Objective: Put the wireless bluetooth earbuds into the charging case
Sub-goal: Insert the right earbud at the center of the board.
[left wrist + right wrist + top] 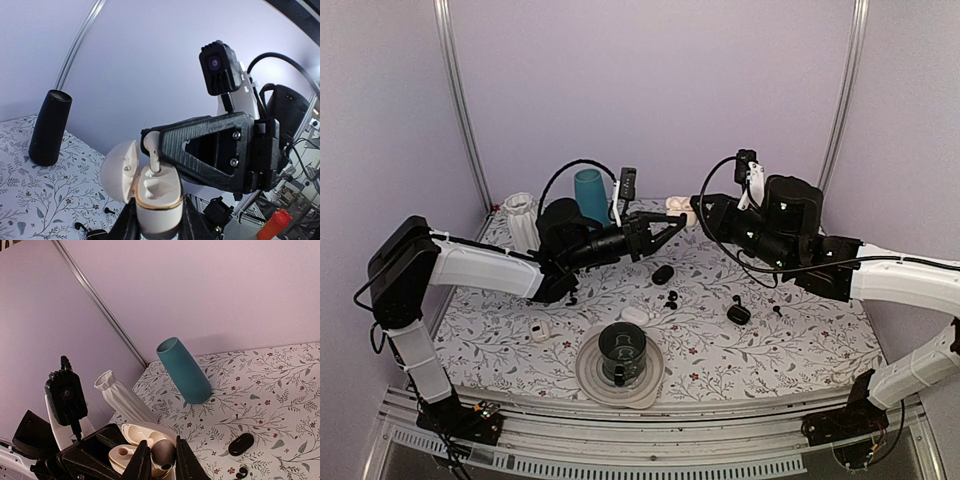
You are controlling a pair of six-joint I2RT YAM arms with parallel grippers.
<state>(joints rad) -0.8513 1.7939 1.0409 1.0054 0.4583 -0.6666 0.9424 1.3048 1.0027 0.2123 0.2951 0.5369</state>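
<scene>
The right gripper (161, 460) is pinched narrow on the rounded head of a pale earbud (153, 150); the left gripper (159, 222) is closed around the lower body of the cream charging case (157, 192), holding it upright above the far middle of the tabletop (800, 350), its lid (118, 170) swung open to the left in the left wrist view; the 2 grippers meet tip to tip there, so neither arm has reach to make up; the earbud stands directly over the case, its long axis upright and in line with the well, the stem tip seemingly just inside the opening while the head is clear of the rim; the coming move looks like a short straight push down along that axis, then a release; a tilt would likely jam the stem against the gold rim; dark earbuds (738, 313) lie loose on the tabletop nearer the arm bases, well apart from both grippers.
</scene>
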